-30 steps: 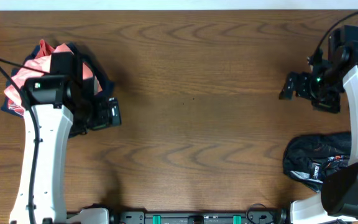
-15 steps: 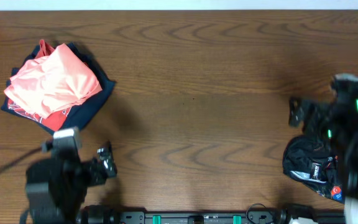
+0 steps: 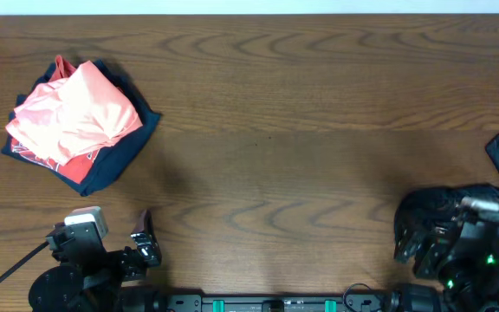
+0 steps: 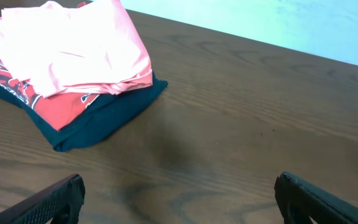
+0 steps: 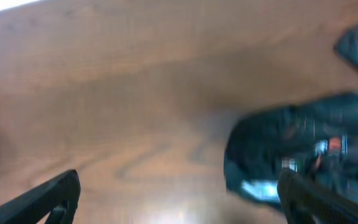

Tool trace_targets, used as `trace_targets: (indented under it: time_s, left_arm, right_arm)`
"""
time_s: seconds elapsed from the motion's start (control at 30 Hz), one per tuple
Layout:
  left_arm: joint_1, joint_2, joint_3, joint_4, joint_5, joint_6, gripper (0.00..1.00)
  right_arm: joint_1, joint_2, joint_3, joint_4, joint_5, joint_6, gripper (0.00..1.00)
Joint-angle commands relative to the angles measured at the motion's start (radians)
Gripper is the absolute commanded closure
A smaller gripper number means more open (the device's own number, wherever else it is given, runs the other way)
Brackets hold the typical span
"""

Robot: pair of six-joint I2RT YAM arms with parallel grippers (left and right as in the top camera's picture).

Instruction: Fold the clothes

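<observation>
We've got the salmon-pink T-shirt folded at the far left of the surface, on top of a red shirt and a navy garment. The left fingers are spread wide and empty at near left. The right fingers are spread too, by the black garments at near right.

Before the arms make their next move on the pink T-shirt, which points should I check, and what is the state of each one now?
1. Salmon-pink T-shirt lies folded on the red shirt: ok.
2. Left gripper open, empty: ok.
3. Right gripper open: ok.
4. Both grippers away from the T-shirt: ok.
5. Right gripper free of the black garment: cannot tell, view blurred.
</observation>
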Motion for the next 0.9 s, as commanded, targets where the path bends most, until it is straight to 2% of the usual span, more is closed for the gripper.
trace_targets:
  time_s: [0.0, 0.33, 0.43, 0.53, 0.87]
  left_arm:
    - [-0.006, -0.003, -0.007, 0.004, -0.002, -0.016, 0.02]
    - [-0.006, -0.003, -0.007, 0.005, -0.002, -0.016, 0.02]
    - [-0.006, -0.003, -0.007, 0.005, -0.002, -0.016, 0.02]
    - [-0.006, -0.003, -0.007, 0.004, -0.002, -0.016, 0.02]
    - [-0.006, -0.003, -0.007, 0.005, -0.002, -0.016, 0.02]
  right_arm:
    - [0.006, -0.003, -0.006, -0.025, 0.0, 0.024, 0.01]
    - [0.006, -0.003, -0.006, -0.02, 0.003, 0.021, 0.01]
    - [0.005, -0.042, -0.024, 0.046, 0.013, 0.002, 0.01]
    - [0.006, -0.11, -0.095, 0.183, 0.012, -0.038, 0.01]
    - [0.066, -0.392, -0.577, 0.792, -0.031, -0.163, 0.01]
